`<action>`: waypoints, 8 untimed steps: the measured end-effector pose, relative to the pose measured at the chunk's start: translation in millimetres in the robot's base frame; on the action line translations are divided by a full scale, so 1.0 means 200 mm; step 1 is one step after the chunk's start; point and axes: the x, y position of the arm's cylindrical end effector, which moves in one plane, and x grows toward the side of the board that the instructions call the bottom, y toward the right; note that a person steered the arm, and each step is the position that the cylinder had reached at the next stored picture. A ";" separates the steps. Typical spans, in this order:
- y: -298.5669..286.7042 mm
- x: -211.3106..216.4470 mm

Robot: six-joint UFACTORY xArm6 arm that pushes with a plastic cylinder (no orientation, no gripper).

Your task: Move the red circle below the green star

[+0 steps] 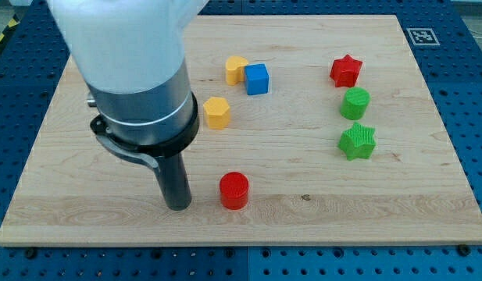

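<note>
The red circle (234,190) stands on the wooden board near the view's bottom, left of centre. The green star (357,142) lies at the view's right, well to the right of the red circle and a little higher. My tip (178,206) rests on the board just to the left of the red circle, with a small gap between them. The arm's wide grey and white body fills the view's upper left.
A green circle (355,103) sits just above the green star, and a red star (346,71) above that. A yellow hexagon (217,112), a yellow heart (237,69) and a blue cube (257,79) lie near the top centre. The board's (428,195) bottom edge is close below my tip.
</note>
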 end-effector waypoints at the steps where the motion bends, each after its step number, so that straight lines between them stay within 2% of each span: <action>1: 0.07 0.00; 4: 0.31 0.00; 8: 0.42 -0.05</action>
